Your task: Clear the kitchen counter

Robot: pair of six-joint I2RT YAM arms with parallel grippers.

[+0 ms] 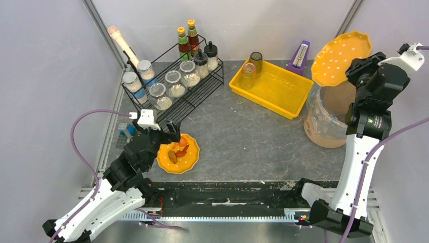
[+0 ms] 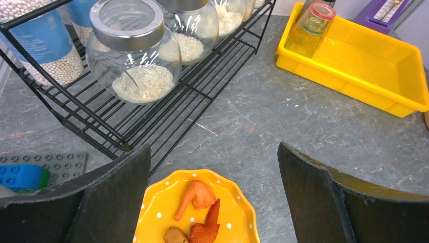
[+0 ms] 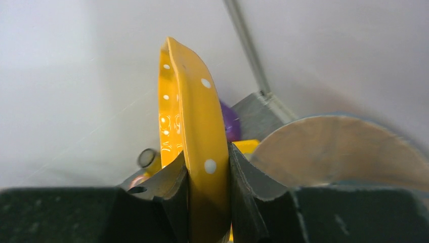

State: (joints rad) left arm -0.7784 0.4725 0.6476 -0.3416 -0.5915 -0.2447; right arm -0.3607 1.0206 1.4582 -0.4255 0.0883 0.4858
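Observation:
The dark-grey kitchen counter bears a yellow dotted plate with orange and red food scraps near its front left. My left gripper is open and empty high above the plate's far edge; in the left wrist view its fingers stand wide on either side of the plate. My right gripper is shut on the rim of a second yellow dotted plate. It holds the plate tilted on edge above a brown bin with a clear liner. The right wrist view shows the plate pinched between the gripper's pads.
A black wire rack with jars and sauce bottles stands at the back left. A yellow tray with two cups is at the back middle, a purple item behind it. Blue bricks lie left of my left gripper.

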